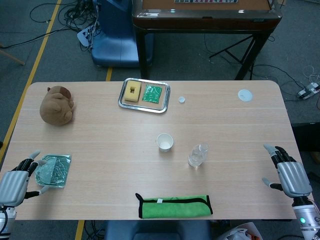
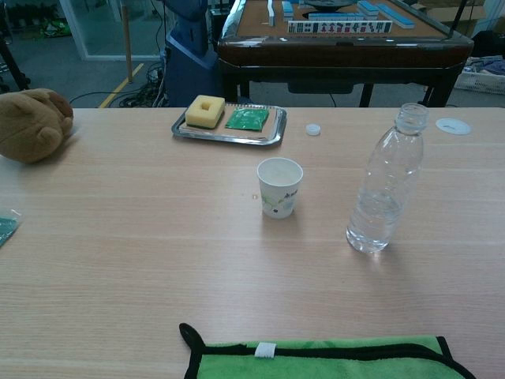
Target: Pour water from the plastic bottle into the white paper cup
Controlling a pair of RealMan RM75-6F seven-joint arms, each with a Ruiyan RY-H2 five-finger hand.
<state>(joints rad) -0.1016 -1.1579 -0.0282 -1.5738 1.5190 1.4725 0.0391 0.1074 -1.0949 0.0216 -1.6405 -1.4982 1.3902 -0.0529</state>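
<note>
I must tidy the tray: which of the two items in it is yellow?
The sponge, at the left end of the metal tray; the packet beside it is green.

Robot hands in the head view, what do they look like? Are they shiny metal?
Sort of. Each hand, left and right, has a smooth silver-grey back, like a metal glove. The fingers are black with pale grey tips. The right wrist is a grey cylinder with a small green light on it. The chest view shows neither hand.
</note>
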